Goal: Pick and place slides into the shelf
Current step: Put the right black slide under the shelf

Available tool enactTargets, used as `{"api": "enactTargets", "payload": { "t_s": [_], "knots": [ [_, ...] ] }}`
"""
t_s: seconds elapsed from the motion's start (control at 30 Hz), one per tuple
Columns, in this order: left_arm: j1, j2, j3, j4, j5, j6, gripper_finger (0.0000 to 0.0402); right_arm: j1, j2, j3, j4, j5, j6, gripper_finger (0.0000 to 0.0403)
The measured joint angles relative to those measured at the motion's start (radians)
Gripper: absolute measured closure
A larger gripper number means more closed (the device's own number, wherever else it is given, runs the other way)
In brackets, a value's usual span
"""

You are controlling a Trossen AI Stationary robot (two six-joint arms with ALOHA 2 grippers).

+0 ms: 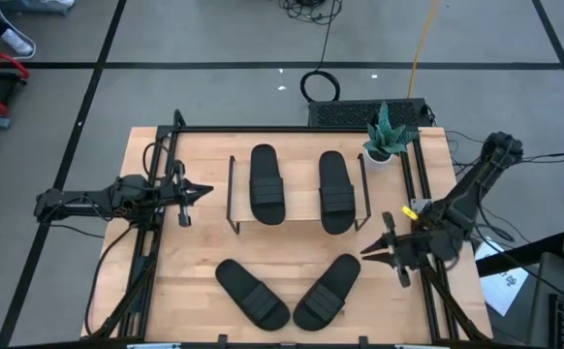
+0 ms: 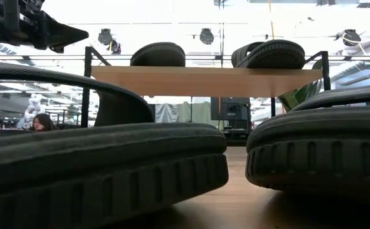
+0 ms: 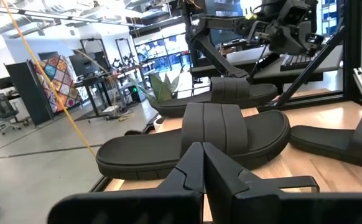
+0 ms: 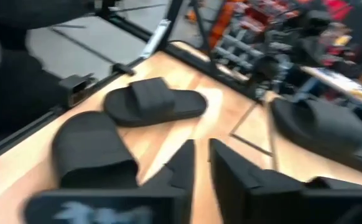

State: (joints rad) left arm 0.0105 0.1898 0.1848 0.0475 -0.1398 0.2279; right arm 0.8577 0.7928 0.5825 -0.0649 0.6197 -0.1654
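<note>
The shelf [image 1: 301, 199] stands mid-table, and two black slides [image 1: 267, 184] [image 1: 335, 191] lie on its plank top, soles down. Two more slides [image 1: 251, 293] [image 1: 328, 291] rest on the table near its front edge, toes angled toward each other. My left gripper [image 1: 203, 191] is shut and hovers level, left of the shelf, with the shelf's left slide [image 3: 199, 137] just ahead of it. My right gripper [image 1: 367, 251] is nearly shut and empty, and hangs right of the front right slide [image 4: 153, 102], pointing toward the table's left.
A small potted plant [image 1: 389, 138] stands at the table's far right corner, beside a black box [image 1: 360, 111]. Black rails [image 1: 420, 184] run along the table's sides. The low view is filled by the two front slides [image 2: 96, 165] [image 2: 325, 146].
</note>
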Motion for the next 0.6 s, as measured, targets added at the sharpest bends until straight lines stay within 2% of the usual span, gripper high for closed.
{"api": "enactTargets", "payload": {
  "t_s": [0.07, 0.2, 0.33, 0.53, 0.6],
  "knots": [
    [0.0, 0.0, 0.0, 0.0, 0.0, 0.002, 0.04, -0.042, -0.02, -0.018, 0.011, -0.095, -0.031, 0.0393],
    [0.0, 0.0, 0.0, -0.013, 0.004, -0.001, 0.0394, -0.11, -0.053, -0.06, 0.123, -0.255, -0.146, 0.0391],
    [0.0, 0.0, 0.0, -0.065, 0.075, 0.01, 0.0396, -0.168, -0.08, -0.086, 0.186, -0.392, -0.247, 0.04],
    [0.0, 0.002, 0.0, -0.131, 0.123, 0.032, 0.0393, -0.317, -0.104, -0.086, 0.196, -0.512, -0.265, 0.0401],
    [0.0, 0.009, 0.0, -0.152, 0.155, 0.05, 0.0393, -0.379, -0.099, -0.086, 0.209, -0.608, -0.257, 0.0402]
  ]
}}
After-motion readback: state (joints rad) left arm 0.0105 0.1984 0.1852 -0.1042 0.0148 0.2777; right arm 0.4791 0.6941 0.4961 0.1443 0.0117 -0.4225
